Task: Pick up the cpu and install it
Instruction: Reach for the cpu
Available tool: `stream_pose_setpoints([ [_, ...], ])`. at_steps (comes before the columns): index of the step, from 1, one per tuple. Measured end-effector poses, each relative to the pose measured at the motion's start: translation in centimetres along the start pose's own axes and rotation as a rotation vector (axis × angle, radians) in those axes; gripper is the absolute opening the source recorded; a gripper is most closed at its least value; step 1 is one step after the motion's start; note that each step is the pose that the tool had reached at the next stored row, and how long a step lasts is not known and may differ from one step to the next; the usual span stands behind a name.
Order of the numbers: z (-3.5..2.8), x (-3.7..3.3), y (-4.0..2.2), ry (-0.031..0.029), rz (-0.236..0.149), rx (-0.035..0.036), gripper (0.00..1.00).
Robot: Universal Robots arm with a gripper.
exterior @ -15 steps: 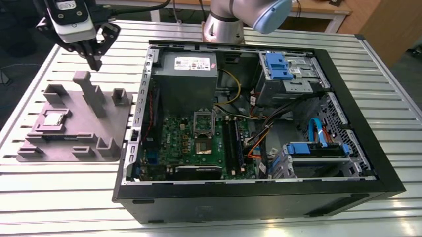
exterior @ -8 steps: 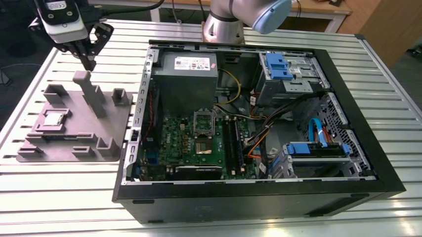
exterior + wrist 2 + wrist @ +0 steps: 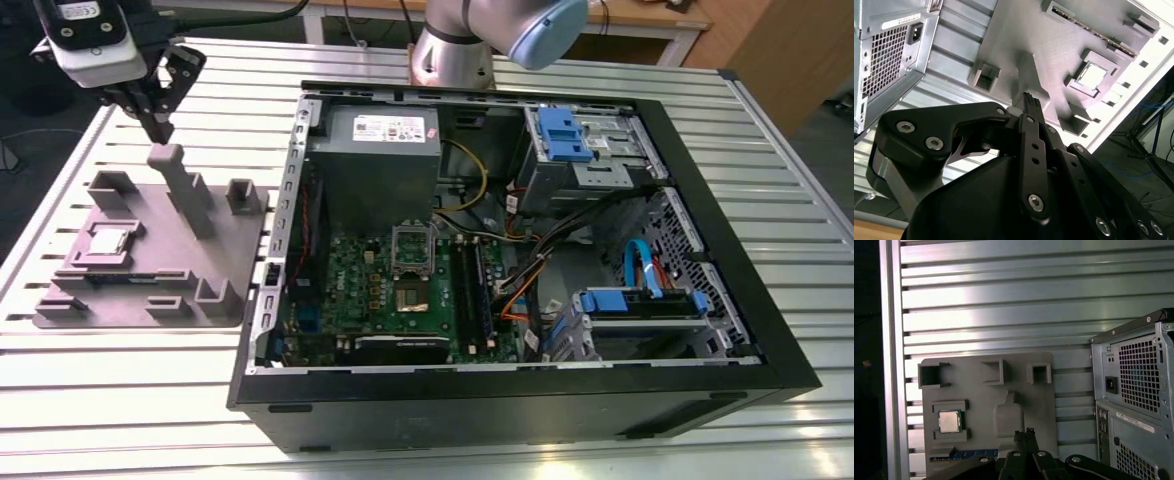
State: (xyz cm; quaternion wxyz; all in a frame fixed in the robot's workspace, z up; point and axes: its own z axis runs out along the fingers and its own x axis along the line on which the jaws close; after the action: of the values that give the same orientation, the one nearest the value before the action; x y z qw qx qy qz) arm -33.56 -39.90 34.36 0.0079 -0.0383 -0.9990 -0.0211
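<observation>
So the biggest thing going on is the slatted metal table (image 3: 747,150), which is taking up most of the exterior view, with a bit of dark floor (image 3: 27,130) showing past its edge on the exterior view's left and some wooden furniture (image 3: 747,40) sitting behind it. Sitting on the table is an open black computer case (image 3: 507,410), lying on its side with the grey power supply (image 3: 380,150) and the green motherboard (image 3: 387,300) facing up. Just beside the case, on the exterior view's left, a grey plastic tray (image 3: 227,250) is lying flat on the slats, with a tall post (image 3: 187,195) sticking up out of it. The arm (image 3: 467,40) is reaching in from the exterior view's top left, and the claw (image 3: 158,120) is hanging right over the top of that post, pointing down. I honestly can't tell if it's touching the post or just above it. Both wrist views are showing the claw (image 3: 1029,100) (image 3: 1024,434) with its fingers pinched together and nothing between them, so it's clenched on air. The cpu (image 3: 107,243) is sitting in its square pocket on the tray, silver top up, well apart from the claw, and it's showing up in both wrist views too (image 3: 949,421) (image 3: 1091,76).
</observation>
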Motion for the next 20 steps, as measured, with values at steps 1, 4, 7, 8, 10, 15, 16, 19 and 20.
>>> stream_pose_setpoints([
  [1, 0.01, 0.13, -0.01, 0.0000, 0.000, 0.0000, 0.10],
  [4, 0.04, 0.55, -0.04, 0.0001, 0.000, 0.0000, 0.10],
  [7, 0.07, 0.95, -0.07, 0.0001, 0.000, 0.0000, 0.10],
  [8, 0.08, 1.07, -0.08, 0.0001, 0.000, 0.0000, 0.10],
  [10, 0.10, 1.30, -0.10, 0.0001, 0.000, 0.0000, 0.10],
  [15, 0.10, 1.34, -0.11, 0.0002, 0.000, 0.0000, 0.10],
  [16, 0.10, 1.34, -0.10, 0.0001, 0.000, 0.0000, 0.10],
  [19, 0.10, 1.39, -0.11, 0.0001, 0.000, 0.0000, 0.10],
  [20, 0.10, 1.41, -0.11, 0.0001, 0.000, 0.0000, 0.10],
])
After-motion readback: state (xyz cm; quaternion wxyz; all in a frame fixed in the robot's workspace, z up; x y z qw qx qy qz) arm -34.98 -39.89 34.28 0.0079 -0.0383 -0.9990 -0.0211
